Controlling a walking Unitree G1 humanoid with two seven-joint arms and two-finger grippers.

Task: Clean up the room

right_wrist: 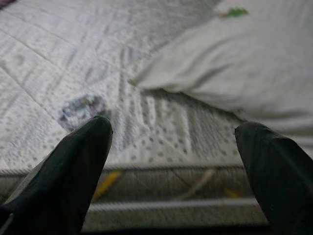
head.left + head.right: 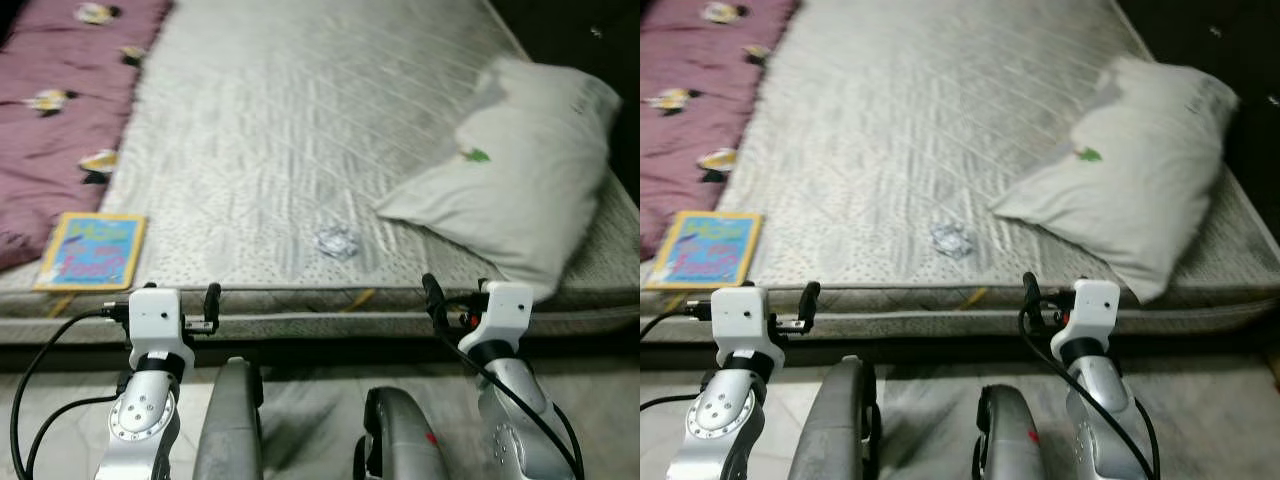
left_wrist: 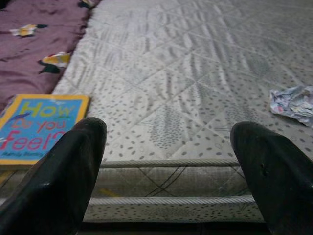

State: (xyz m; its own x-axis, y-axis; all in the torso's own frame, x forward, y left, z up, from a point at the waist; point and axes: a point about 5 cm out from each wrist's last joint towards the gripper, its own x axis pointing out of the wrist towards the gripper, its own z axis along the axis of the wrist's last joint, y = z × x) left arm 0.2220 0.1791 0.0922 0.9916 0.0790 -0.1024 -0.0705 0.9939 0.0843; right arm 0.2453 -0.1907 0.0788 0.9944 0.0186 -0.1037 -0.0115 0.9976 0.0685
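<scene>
Both claws (spread wide) face mattress (image 2: 300, 150) with crumpled wrapper (image 2: 338, 241).

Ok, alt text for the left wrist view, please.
The left gripper, its two black fingers spread wide, faces the edge of a grey quilted mattress. A yellow-bordered children's book lies beside a purple blanket; a crumpled wrapper lies apart on the mattress.

soft even light on the bed (image 2: 300, 130), dim at far right; head views slightly blurred, r wrist view out of focus.
</scene>
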